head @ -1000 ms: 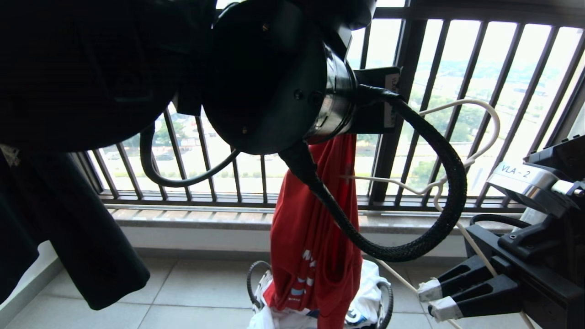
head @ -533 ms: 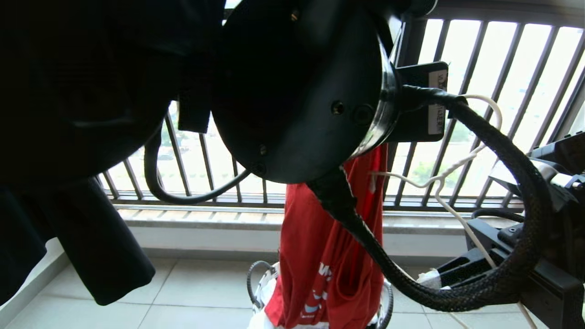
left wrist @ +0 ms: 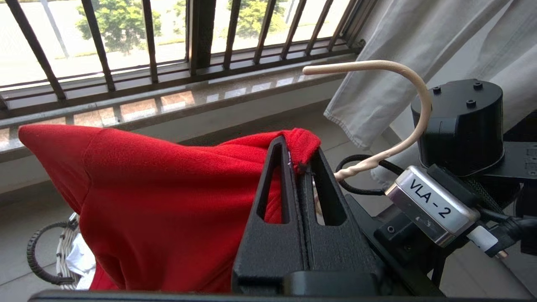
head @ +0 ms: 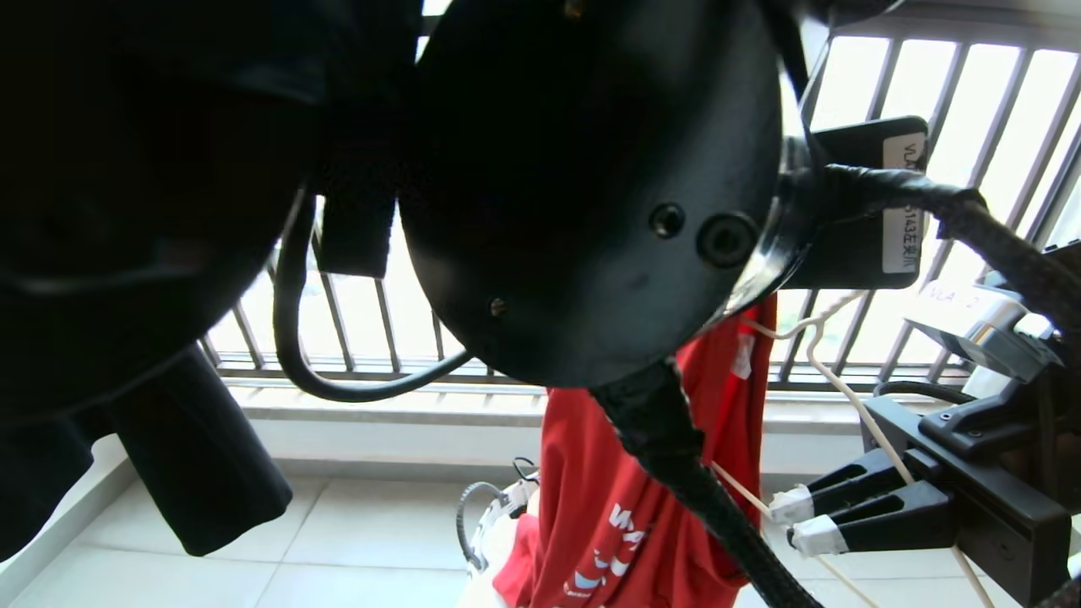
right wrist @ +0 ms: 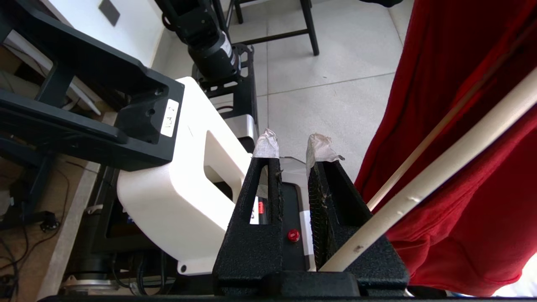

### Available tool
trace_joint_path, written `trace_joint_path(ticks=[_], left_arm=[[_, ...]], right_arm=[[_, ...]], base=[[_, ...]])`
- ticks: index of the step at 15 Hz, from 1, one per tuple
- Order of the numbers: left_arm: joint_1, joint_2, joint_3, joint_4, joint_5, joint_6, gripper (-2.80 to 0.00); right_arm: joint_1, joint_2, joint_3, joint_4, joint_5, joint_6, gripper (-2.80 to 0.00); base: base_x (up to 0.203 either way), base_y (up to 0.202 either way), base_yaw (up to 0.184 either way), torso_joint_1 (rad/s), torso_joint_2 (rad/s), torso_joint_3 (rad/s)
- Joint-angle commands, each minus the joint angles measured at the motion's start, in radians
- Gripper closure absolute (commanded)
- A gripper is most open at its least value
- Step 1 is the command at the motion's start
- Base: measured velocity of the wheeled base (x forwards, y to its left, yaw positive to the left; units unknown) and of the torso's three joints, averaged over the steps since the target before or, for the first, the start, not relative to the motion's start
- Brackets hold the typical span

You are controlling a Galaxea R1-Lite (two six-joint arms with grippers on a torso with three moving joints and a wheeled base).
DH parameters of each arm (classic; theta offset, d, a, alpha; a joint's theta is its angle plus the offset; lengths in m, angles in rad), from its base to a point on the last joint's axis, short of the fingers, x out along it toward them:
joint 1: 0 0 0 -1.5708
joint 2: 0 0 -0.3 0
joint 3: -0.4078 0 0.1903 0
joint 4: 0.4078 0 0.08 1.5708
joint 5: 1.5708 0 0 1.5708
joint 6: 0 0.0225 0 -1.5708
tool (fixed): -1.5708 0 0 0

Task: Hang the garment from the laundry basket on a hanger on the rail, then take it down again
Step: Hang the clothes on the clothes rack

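Observation:
The garment [left wrist: 168,201], a red T-shirt, hangs from its collar edge, pinched in my shut left gripper [left wrist: 300,144]. In the head view the left wrist [head: 591,211] hides that gripper, and the garment [head: 625,498] drapes down over the laundry basket [head: 466,523]. The hanger [left wrist: 419,109], thin and cream-white, stands just beside the collar with its hook up. My right gripper [head: 798,522] holds the hanger [head: 832,384] low on its wire. Its bar [right wrist: 440,176] runs into the base of the taped right gripper [right wrist: 291,147]. The rail is out of view.
A black T-shirt [head: 211,473] hangs at the left. The dark barred window railing [head: 971,127] and its sill close off the far side. A pale cloth [left wrist: 398,42] hangs near the hanger's hook. The robot's white base [right wrist: 168,197] is below the right gripper.
My left arm has swung to the right and closer to the head camera, carrying the red garment toward the hanger. The right gripper and hanger have stayed almost still.

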Motion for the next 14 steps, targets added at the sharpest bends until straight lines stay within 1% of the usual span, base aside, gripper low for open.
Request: trace_joint_path(ticks=[1, 3, 4, 5, 6, 9, 11, 14], left_arm=[[-0.002, 0.014, 0.000, 0.003, -0.022, -0.005, 0.00], [-0.002, 0.024, 0.000, 0.001, -0.044, -0.005, 0.00], [-0.001, 0.021, 0.001, 0.001, -0.096, -0.004, 0.00], [0.001, 0.007, 0.000, 0.000, -0.129, -0.005, 0.00], [0.002, -0.017, 0.000, -0.001, -0.136, -0.003, 0.00], [0.001, -0.031, 0.013, 0.004, -0.155, 0.008, 0.00], [0.003, -0.038, 0.030, 0.004, -0.235, 0.029, 0.00], [0.003, -0.036, 0.023, 0.001, -0.238, 0.077, 0.00]], right_arm=[[-0.003, 0.006, -0.002, 0.000, 0.007, -0.003, 0.00], [-0.004, 0.009, -0.005, 0.002, 0.007, -0.002, 0.00], [-0.005, 0.014, -0.005, 0.002, 0.008, -0.002, 0.00], [-0.008, 0.012, -0.007, 0.002, 0.008, -0.002, 0.00], [-0.021, 0.012, -0.010, 0.001, 0.008, -0.002, 0.00], [-0.023, 0.018, -0.013, 0.002, 0.008, -0.002, 0.00], [-0.023, 0.017, -0.013, 0.003, 0.008, 0.000, 0.00], [-0.023, 0.018, -0.013, 0.003, 0.008, 0.000, 0.00]], base=[[0.000, 0.000, 0.000, 0.000, 0.00, 0.000], [0.000, 0.000, 0.000, 0.000, 0.00, 0.000], [0.000, 0.000, 0.000, 0.000, 0.00, 0.000], [0.000, 0.000, 0.000, 0.000, 0.00, 0.000], [0.000, 0.000, 0.000, 0.000, 0.00, 0.000], [0.000, 0.000, 0.000, 0.000, 0.00, 0.000], [0.000, 0.000, 0.000, 0.000, 0.00, 0.000], [0.000, 0.000, 0.000, 0.000, 0.00, 0.000]])
